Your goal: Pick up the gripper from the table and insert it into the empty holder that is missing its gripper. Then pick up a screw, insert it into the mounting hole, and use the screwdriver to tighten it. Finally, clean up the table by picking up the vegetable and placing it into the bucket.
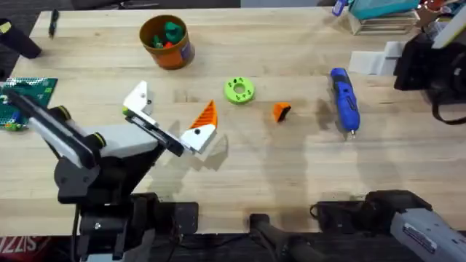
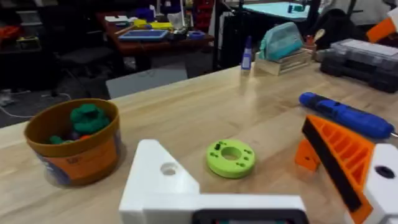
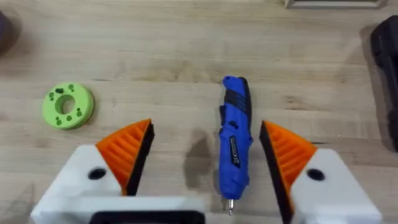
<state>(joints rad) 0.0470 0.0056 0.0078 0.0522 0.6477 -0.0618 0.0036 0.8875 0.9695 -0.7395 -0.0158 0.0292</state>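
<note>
Lying flat on the pale, grained wooden table [image 1: 291, 167], the screwdriver [image 1: 345, 100] is a glossy blue plastic pen shape with a black grip band and a thin metal bit; in the right wrist view it sits between the two fingers of the right hand [image 3: 205, 155], which is spread wide and touches nothing. Each of those fingers is a white angular block with an orange ribbed wedge and a dark round hole.

The left hand [image 1: 171, 120] also stands wide and holds nothing. One finger carries a ribbed orange wedge edged in black; the other is the bare holder [image 2: 165, 180], smooth white plastic with the mounting hole [image 2: 168, 168] in its face.

The gripper [image 1: 281, 111], a small orange wedge with a black end, lies on the table between the lime-green disc [image 1: 239, 90] and the screwdriver. The disc is flat, round and pierced with small holes.

The bucket [image 1: 166, 41], a round orange-brown cup with a blue label whose writing cannot be read, stands at the far side of the table, with green and red toys inside.
</note>
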